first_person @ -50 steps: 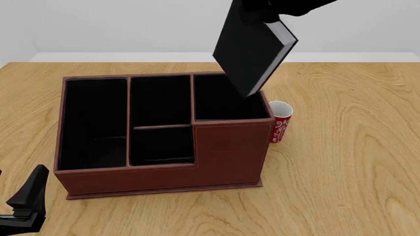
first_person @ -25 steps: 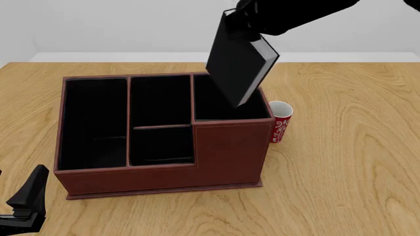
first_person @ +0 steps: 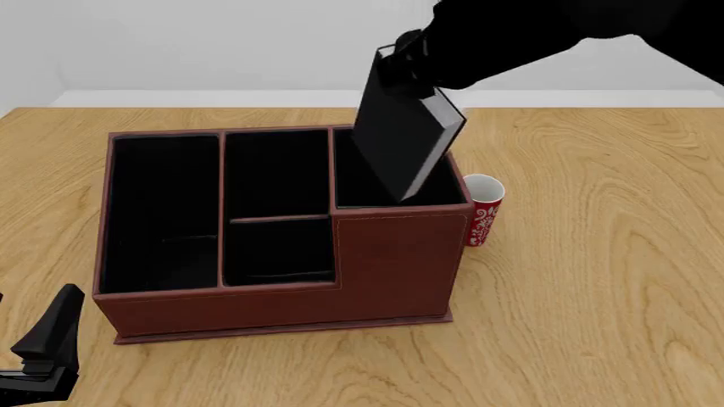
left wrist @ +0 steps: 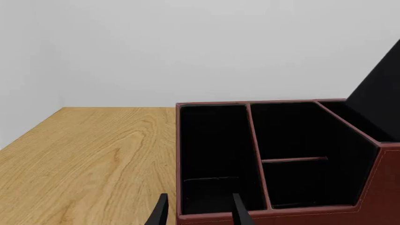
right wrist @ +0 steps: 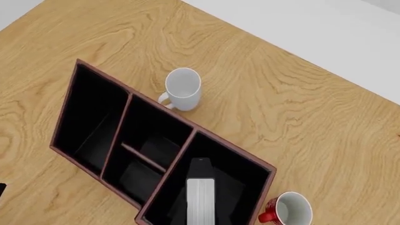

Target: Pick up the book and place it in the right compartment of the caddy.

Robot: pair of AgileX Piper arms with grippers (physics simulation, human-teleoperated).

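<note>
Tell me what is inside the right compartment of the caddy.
The book's lower end dips into the right compartment, tilted, held by the right tool. Black lining shows around it; the floor beneath is hidden.

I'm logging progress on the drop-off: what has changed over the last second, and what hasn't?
The right gripper, still shut on the book, has carried it down and to the left, so its lower corner now dips into the right compartment of the caddy. The left gripper, caddy and red-and-white cup have not moved.
</note>
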